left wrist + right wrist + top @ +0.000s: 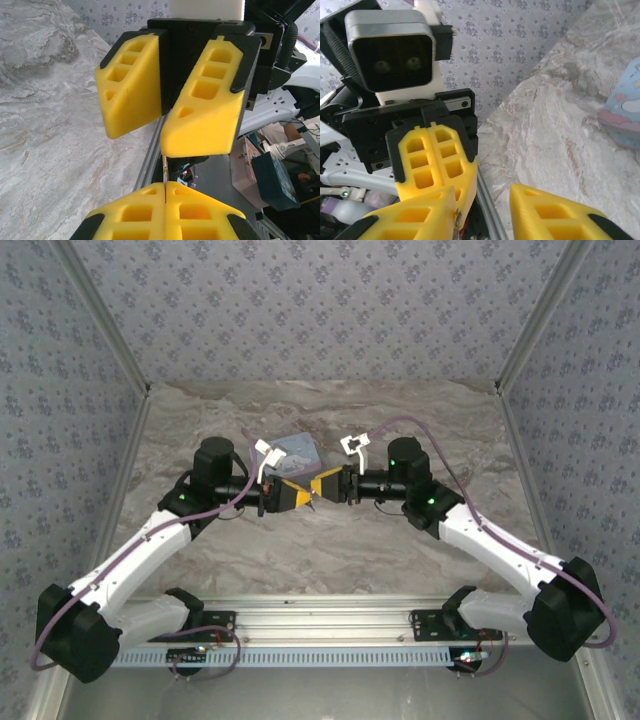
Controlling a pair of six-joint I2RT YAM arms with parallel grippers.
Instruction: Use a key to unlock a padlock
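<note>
Left tool (pixel 165 187) closed, right tool (pixel 484 201) parted

The table (pixel 400 550) had a top patterned in grey and beige marble veining. It ran from the near edge back to the far wall and out to the side panels on the left and right. One loose thing lay directly on it, a pale-blue rectangular tin (pixel 297 448). The tin rested flat with its cartoon lid upward, in the far half a little left of centre, turned slightly askew to the table's edges. Bare marble surrounded it on the far, left and right sides. Along the near edge ran a silver slotted rail (pixel 320 625), spanning most of the table's width.
</note>
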